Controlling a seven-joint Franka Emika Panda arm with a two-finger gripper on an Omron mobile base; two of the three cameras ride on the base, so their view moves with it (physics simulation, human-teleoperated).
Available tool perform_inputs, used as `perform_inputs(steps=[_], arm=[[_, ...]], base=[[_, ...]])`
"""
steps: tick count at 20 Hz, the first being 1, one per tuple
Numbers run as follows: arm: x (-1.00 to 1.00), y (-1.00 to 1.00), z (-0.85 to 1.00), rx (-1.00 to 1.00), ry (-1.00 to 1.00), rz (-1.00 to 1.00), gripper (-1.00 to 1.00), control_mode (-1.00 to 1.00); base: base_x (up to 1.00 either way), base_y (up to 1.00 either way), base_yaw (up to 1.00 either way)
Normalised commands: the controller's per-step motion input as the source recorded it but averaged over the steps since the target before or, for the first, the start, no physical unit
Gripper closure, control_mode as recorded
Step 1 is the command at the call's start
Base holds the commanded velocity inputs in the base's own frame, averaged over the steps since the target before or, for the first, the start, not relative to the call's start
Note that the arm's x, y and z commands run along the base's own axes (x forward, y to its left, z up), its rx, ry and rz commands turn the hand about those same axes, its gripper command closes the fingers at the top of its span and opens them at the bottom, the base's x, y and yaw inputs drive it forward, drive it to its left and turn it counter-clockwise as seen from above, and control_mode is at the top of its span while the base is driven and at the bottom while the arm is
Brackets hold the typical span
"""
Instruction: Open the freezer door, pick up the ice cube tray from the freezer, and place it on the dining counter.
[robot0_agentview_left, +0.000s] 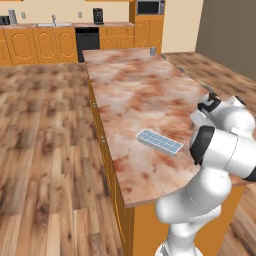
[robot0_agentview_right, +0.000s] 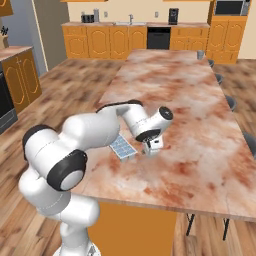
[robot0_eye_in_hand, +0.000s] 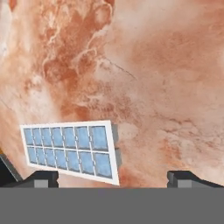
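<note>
The ice cube tray (robot0_agentview_left: 160, 142) (robot0_agentview_right: 123, 147) (robot0_eye_in_hand: 70, 150), light blue with a white rim, lies flat on the marbled top of the dining counter (robot0_agentview_left: 140, 90) (robot0_agentview_right: 190, 100) (robot0_eye_in_hand: 153, 65), near its front left edge. My gripper (robot0_agentview_right: 152, 147) (robot0_eye_in_hand: 113, 178) hangs just above the counter, open, with nothing between its fingers. In the hand view the tray sits left of centre, its corner reaching between the two fingertips (robot0_eye_in_hand: 43, 178). The freezer and the freezer door are out of view.
A small grey cup (robot0_agentview_left: 153, 51) (robot0_agentview_right: 200, 54) stands at the counter's far end. Dark stools (robot0_agentview_right: 230, 102) line its right side. Orange cabinets (robot0_agentview_right: 100, 40) and a black dishwasher (robot0_agentview_left: 88, 42) run along the back wall. Wooden floor (robot0_agentview_left: 45, 150) lies left of the island.
</note>
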Motion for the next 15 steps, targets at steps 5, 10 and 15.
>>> perform_inputs(steps=[5, 10, 15], arm=[[-0.01, 0.15, 0.63, 0.00, 0.10, 0.05, -1.00, -1.00], [-0.11, 0.43, 0.74, -0.01, 0.09, 0.12, -1.00, -1.00], [-0.49, 0.58, 0.66, -0.04, 0.07, 0.19, -1.00, -1.00]], base=[[0.00, 0.00, 0.00], [0.00, 0.00, 0.00], [0.00, 0.00, 0.00]])
